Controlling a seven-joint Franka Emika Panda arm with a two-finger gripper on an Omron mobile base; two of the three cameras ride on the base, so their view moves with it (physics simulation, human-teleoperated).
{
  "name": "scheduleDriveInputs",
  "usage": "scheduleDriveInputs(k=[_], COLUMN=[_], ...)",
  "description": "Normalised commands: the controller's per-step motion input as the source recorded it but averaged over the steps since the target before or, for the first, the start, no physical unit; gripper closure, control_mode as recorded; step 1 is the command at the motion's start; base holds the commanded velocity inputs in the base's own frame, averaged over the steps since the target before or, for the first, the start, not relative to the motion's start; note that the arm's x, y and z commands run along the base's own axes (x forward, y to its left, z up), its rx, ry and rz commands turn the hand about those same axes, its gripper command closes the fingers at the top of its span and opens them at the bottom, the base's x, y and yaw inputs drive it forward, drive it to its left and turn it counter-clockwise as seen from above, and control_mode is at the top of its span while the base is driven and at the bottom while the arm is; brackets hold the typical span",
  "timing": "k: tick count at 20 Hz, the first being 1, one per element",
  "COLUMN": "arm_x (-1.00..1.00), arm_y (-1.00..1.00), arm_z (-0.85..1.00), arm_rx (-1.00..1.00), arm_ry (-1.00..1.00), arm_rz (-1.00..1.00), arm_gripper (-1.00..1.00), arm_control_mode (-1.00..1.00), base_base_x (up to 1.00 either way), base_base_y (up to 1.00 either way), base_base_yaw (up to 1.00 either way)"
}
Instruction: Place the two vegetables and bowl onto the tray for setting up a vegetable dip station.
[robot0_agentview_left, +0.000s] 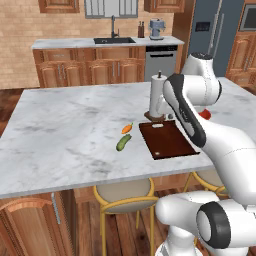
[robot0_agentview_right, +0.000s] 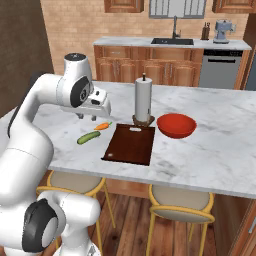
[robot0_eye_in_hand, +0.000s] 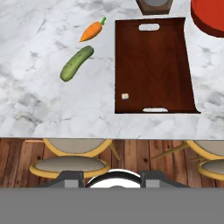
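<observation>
Hand raised above the tabletop, over the near-left part of it, nearer the front edge than the carrot and cucumber and touching neither. Nothing between the fingers; they are spread open, the finger tips poking up at the bottom of the hand view.

Carrot lying flat on the marble, green tip pointing toward the far side, just left of the tray's far corner. Cucumber just beside it, nearer the front edge, angled the same way, close to the carrot but apart from it. Both off the tray.

Tray flat on the tabletop, dark reddish-brown, bare, with a slot handle at each short end and a small pale mark near the front left corner. Long side running front to back, near edge close to the tabletop's front edge.

Bowl bright red, upright on the marble to the right of the tray's far end, near it, not on it. Paper-towel roll standing upright on its dark base just behind the tray's far edge, between carrot and bowl.

Stools with yellow frames tucked under the front edge.
</observation>
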Motion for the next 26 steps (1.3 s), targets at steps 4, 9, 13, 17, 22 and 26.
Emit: scheduleDriveInputs(k=[4, 9, 13, 17, 22, 26], arm_x=[-0.02, 0.1, 0.18, 0.21, 0.19, 0.03], arm_y=[0.0, -0.09, -0.18, -0.24, -0.3, -0.33], arm_z=[0.0, -0.05, -0.02, -0.01, 0.0, 0.02], arm_rx=[0.0, -0.01, 0.01, 0.05, 0.12, 0.09], arm_ry=[0.0, 0.06, 0.1, 0.08, 0.03, 0.03], arm_rz=[0.0, 0.01, 0.06, 0.09, 0.17, 0.08], arm_gripper=[-1.0, -1.0, -1.0, -1.0, -1.0, -1.0], arm_control_mode=[-1.0, -1.0, -1.0, -1.0, -1.0, -1.0], base_base_x=[0.0, 0.0, 0.0, 0.0, 0.0, 0.0], base_base_y=[0.0, 0.0, 0.0, 0.0, 0.0, 0.0], base_base_yaw=[0.0, 0.0, 0.0, 0.0, 0.0, 0.0])
